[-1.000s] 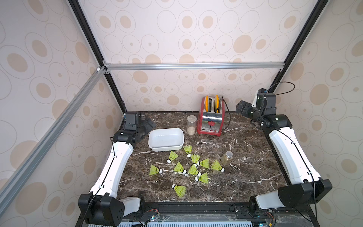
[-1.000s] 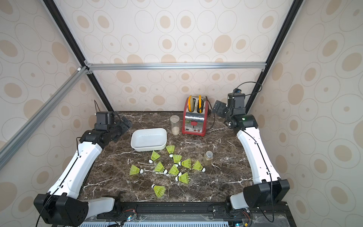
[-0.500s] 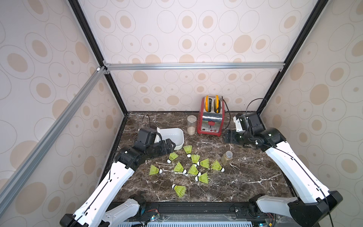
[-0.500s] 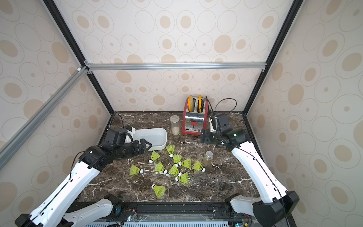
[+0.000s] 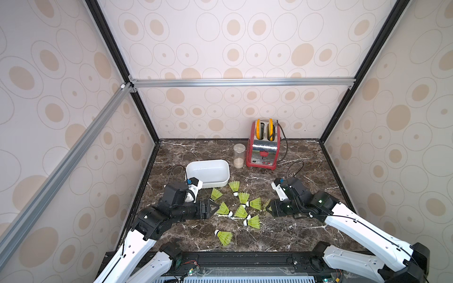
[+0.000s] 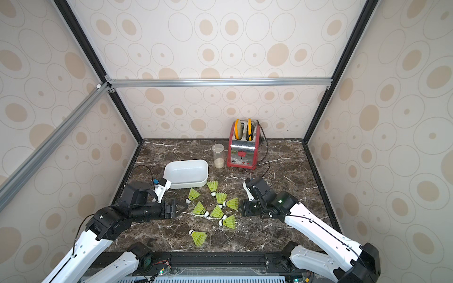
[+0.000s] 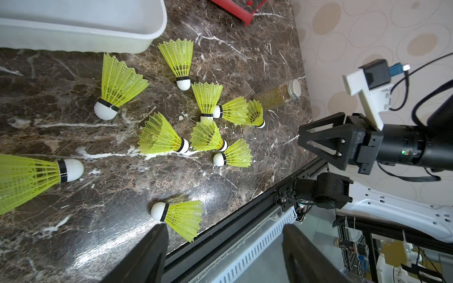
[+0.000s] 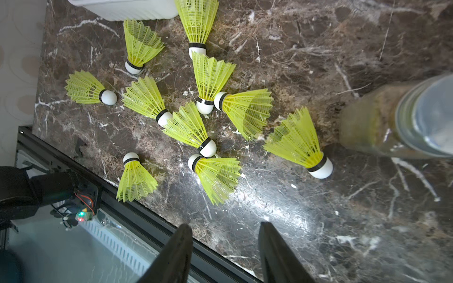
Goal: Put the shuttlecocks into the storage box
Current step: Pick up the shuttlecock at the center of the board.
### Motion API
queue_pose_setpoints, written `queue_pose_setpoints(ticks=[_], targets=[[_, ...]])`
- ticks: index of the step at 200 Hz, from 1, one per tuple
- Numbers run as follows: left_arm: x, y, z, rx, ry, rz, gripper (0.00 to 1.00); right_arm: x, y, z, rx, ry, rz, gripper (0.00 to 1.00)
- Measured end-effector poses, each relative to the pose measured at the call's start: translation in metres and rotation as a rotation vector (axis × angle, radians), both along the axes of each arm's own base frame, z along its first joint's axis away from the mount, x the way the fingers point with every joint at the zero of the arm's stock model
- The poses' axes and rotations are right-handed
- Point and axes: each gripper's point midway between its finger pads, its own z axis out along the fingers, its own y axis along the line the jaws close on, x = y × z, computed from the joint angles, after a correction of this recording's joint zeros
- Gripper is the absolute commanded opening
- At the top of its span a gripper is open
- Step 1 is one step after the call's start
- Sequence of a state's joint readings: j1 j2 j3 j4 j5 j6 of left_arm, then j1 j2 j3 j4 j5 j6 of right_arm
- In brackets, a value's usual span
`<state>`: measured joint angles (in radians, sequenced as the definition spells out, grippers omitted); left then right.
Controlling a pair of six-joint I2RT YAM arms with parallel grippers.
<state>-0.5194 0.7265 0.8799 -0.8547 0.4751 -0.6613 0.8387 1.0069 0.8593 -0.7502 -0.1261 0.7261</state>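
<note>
I'm looking into a wallpapered booth with a dark marble table [image 5: 294, 220] for a floor. At the back stand a red toaster [image 5: 263, 152] and a clear jar [image 5: 239, 159]. The storage box [image 5: 207, 171] sits left of centre, and I see nothing in it. All ten shuttlecocks [image 5: 241, 212] lie loose on the marble just in front of the box, several touching, so I judge this is the reach for the first pick.

Both arms are low at the sides of the cluster. The left gripper [image 5: 212, 207] has its jaws apart with nothing between them, and so does the right gripper [image 8: 224, 226], spread a little less.

My right's nearest shuttlecock [image 8: 294, 142] lies just beside a small metal-lidded jar [image 8: 392, 127], so I'd come at it from the cluster side. For the left I'd take the outlying shuttlecock [image 7: 24, 181] that looms closest in its wrist view. Each wants the jaws lowered astride the white tip, then a gentle close on it
</note>
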Motion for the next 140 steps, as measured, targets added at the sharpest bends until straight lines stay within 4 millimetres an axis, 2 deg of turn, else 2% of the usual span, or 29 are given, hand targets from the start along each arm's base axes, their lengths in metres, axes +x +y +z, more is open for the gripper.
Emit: queue_pose_setpoints(ticks=[21, 31, 61, 100, 140], targets=[[-0.004, -0.005, -0.005, 0.000, 0.020, -0.031, 0.74, -0.005, 0.004, -0.010, 0.019, -0.002, 0.018, 0.45], [-0.006, -0.007, -0.008, 0.004, 0.029, -0.048, 0.74, -0.008, 0.005, -0.019, 0.020, 0.008, 0.021, 0.42], [-0.017, -0.016, -0.019, 0.025, 0.057, -0.122, 0.72, -0.020, 0.007, -0.048, 0.017, 0.049, 0.035, 0.41], [-0.034, -0.029, -0.033, 0.060, 0.083, -0.222, 0.72, -0.027, 0.024, -0.062, 0.026, 0.072, 0.066, 0.40], [-0.034, -0.030, -0.040, 0.080, 0.088, -0.241, 0.70, -0.026, 0.035, -0.079, 0.014, 0.090, 0.076, 0.38]])
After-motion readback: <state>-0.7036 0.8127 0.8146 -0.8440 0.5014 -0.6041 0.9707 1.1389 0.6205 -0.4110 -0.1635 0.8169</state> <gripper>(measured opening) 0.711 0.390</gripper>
